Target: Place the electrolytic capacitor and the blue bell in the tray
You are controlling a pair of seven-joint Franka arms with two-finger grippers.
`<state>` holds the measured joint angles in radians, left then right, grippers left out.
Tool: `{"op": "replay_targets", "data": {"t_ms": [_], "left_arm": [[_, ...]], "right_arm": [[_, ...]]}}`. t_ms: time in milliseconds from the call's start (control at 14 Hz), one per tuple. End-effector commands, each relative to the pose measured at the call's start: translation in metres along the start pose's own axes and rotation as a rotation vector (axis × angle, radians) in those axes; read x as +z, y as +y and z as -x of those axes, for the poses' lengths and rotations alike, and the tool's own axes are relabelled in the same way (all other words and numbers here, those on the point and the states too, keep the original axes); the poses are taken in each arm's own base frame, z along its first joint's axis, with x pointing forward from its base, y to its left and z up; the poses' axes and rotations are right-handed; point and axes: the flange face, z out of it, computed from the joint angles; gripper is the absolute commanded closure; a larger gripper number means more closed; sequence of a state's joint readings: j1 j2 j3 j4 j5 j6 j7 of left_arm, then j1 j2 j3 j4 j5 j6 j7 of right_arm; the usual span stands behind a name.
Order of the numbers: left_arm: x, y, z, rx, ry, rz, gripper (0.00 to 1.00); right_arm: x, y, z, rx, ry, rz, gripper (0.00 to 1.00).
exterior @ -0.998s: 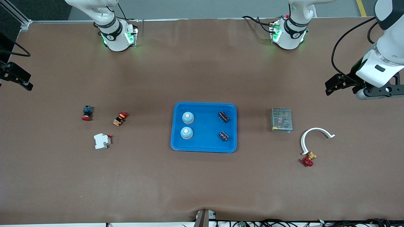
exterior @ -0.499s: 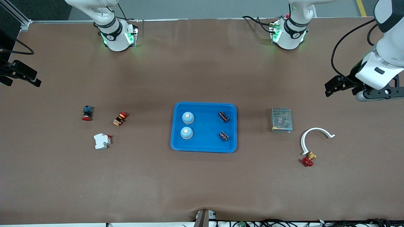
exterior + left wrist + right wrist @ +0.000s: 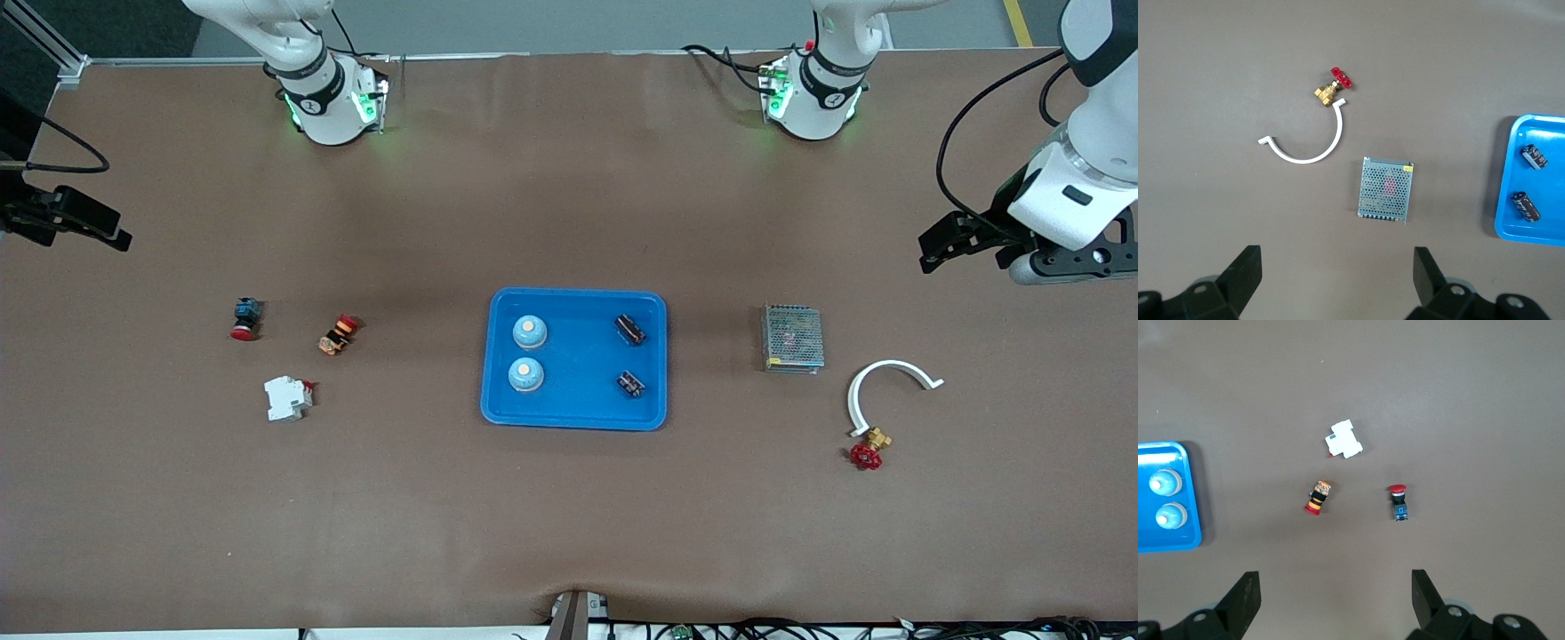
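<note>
The bright-blue tray (image 3: 578,356) lies mid-table. In it sit two blue bells (image 3: 529,332) (image 3: 525,374) and two dark electrolytic capacitors (image 3: 630,329) (image 3: 631,384). My left gripper (image 3: 1062,258) hangs open and empty over bare table at the left arm's end; in the left wrist view (image 3: 1336,267) its fingers stand wide apart, with the tray's edge (image 3: 1538,133) and both capacitors (image 3: 1534,156) (image 3: 1525,205) in sight. My right gripper (image 3: 27,218) is at the right arm's end, open and empty (image 3: 1335,587); its view shows the tray corner (image 3: 1188,533) and the bells (image 3: 1165,482).
A metal mesh box (image 3: 792,338), a white curved clamp (image 3: 880,382) and a brass valve with a red handle (image 3: 869,449) lie toward the left arm's end. A red push button (image 3: 244,320), an orange-and-red switch (image 3: 338,335) and a white breaker (image 3: 287,398) lie toward the right arm's end.
My right arm's hand has slid a little farther into view toward the table's middle. My left hand has shifted only slightly. Nothing on the table has moved.
</note>
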<state>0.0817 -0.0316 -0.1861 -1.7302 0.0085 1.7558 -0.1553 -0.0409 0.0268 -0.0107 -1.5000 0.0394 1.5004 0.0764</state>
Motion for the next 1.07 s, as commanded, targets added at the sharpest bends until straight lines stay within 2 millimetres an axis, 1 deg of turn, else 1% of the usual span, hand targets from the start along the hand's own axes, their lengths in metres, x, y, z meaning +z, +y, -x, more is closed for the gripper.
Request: {"op": "replay_targets", "data": {"t_ms": [0, 214, 428, 784, 998], "left_arm": [[-0.001, -0.002, -0.005, 0.013, -0.004, 0.013, 0.0], [0.003, 0.012, -0.004, 0.034, -0.011, 0.012, 0.0], [0.004, 0.011, -0.004, 0.034, -0.012, 0.011, 0.0], [-0.001, 0.003, -0.004, 0.03, -0.004, 0.016, 0.0], [-0.016, -0.004, -0.008, 0.053, 0.027, 0.019, 0.0]], "right_arm": [[-0.005, -0.003, -0.001, 0.032, -0.008, -0.021, 0.0], [-0.006, -0.002, -0.001, 0.034, -0.001, -0.019, 0.0], [-0.005, -0.003, -0.003, 0.03, 0.006, -0.007, 0.0], [-0.001, 0.004, -0.007, 0.034, 0.002, -0.007, 0.0], [0.0, 0.005, -0.01, 0.036, 0.015, -0.008, 0.0]]}}
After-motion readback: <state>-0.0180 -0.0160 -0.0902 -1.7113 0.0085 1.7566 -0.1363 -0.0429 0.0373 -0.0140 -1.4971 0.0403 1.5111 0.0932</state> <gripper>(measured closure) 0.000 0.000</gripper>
